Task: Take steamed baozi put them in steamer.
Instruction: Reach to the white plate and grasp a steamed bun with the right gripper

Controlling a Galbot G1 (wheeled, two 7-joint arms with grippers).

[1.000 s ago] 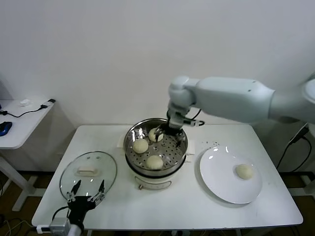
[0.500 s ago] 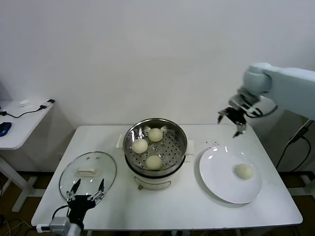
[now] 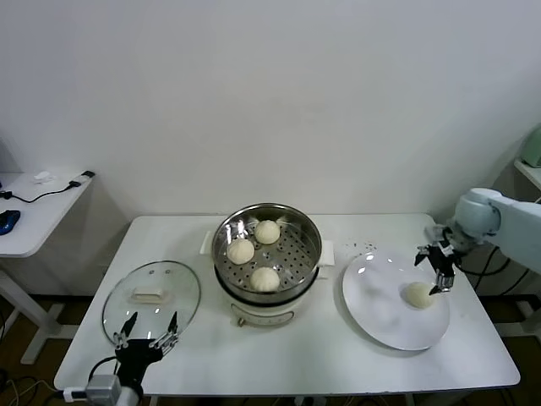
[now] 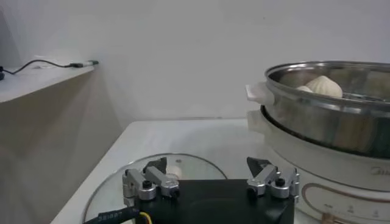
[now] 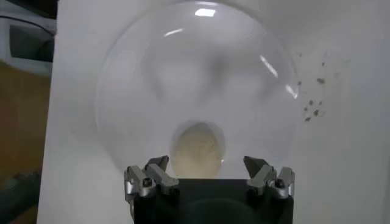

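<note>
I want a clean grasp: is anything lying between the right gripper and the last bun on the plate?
Nothing. In the right wrist view the open right gripper hangs over the bun, with only bare plate around it.

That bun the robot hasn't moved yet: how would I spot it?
Find the white table, then the flat white plate to the right of the steel steamer. The last baozi lies there alone, under the right gripper with its open jaws; the other three sit inside the steamer.

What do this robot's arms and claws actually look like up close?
The right arm is smooth, rounded, pale grey-white plastic. Both the right gripper and the left gripper are black, with two dark pointed fingers joined by silver metal links and screws. A thin yellow and black wire shows on the left gripper's black body.
</note>
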